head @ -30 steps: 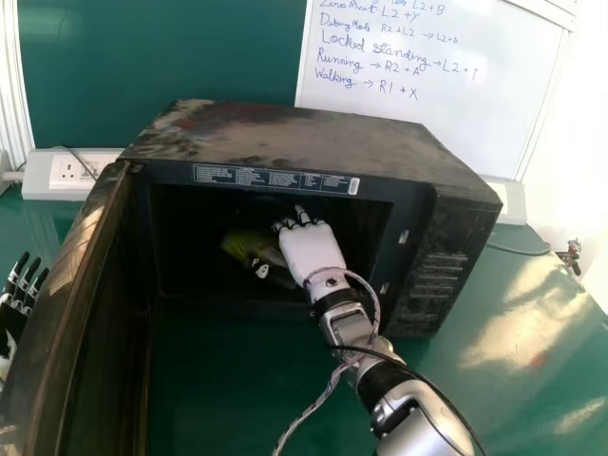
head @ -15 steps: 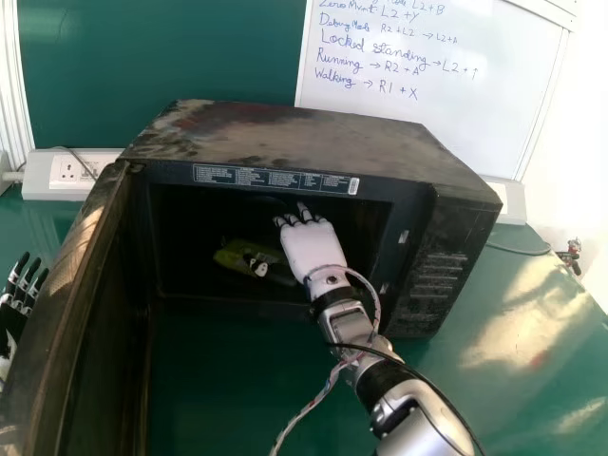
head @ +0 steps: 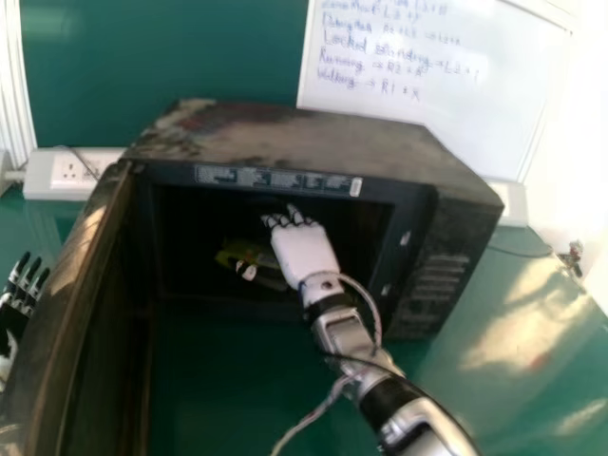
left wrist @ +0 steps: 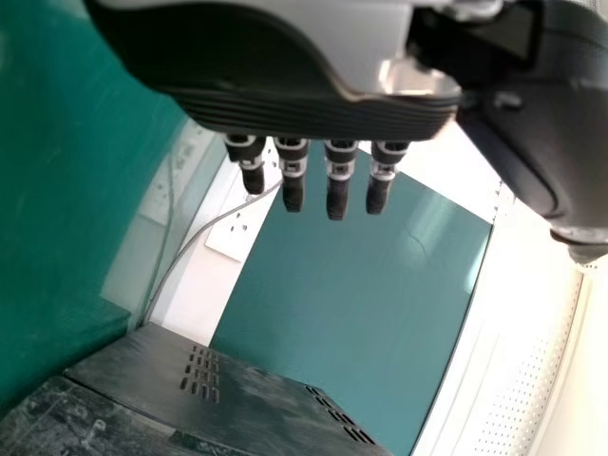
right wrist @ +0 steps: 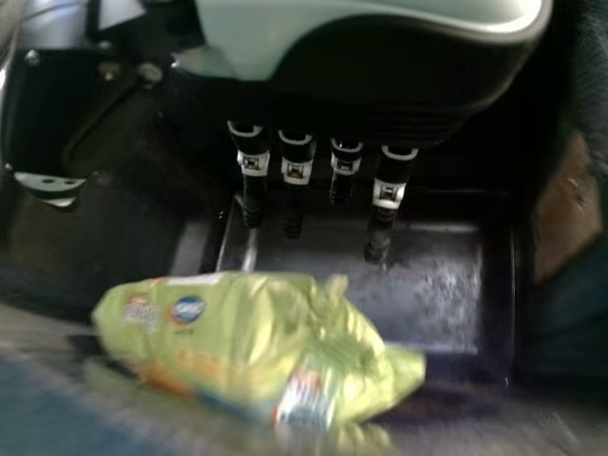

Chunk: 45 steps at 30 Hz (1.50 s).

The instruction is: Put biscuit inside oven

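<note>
Far left, the robot's left hand (head: 11, 323), fingers extended, is beside the open door (head: 71, 285) of a black oven (head: 294, 138). Inside lies a green biscuit packet (head: 239, 256). Just right of it, also inside, is the right hand (head: 306, 255), its fingers extended, gripping nothing. Green worktop (head: 513, 323) at right.

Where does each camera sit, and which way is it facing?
Head view: on the head, facing forward and down at the oven; right robot hand inside it, left robot hand beyond the door.
Left wrist view: at the left wrist, looking past that hand's fingers to the oven's outside.
Right wrist view: at the right wrist, looking past fingers at the biscuit packet.
Head and right wrist views share the packet and right robot hand.
</note>
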Each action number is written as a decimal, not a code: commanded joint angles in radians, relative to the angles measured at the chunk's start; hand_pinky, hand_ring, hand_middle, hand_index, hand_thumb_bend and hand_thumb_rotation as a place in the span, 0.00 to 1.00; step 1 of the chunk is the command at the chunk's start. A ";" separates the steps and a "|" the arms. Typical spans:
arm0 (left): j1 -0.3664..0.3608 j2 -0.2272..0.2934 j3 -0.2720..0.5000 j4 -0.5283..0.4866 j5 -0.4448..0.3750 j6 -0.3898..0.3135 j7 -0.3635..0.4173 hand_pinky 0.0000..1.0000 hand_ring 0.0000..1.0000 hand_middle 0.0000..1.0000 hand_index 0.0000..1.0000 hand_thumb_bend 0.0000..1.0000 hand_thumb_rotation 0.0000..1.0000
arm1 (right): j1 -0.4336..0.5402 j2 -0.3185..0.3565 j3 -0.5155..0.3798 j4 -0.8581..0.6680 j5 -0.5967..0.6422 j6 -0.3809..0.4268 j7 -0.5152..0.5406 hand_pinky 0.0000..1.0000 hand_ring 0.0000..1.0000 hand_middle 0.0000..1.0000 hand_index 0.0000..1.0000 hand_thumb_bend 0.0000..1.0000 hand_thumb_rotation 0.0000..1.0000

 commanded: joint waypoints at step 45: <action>0.017 -0.030 -0.009 0.047 -0.004 -0.001 -0.010 0.67 0.72 0.79 0.89 0.14 0.00 | 0.697 -0.143 -0.369 -0.767 0.204 -0.296 0.124 0.73 0.76 0.79 0.85 0.86 0.56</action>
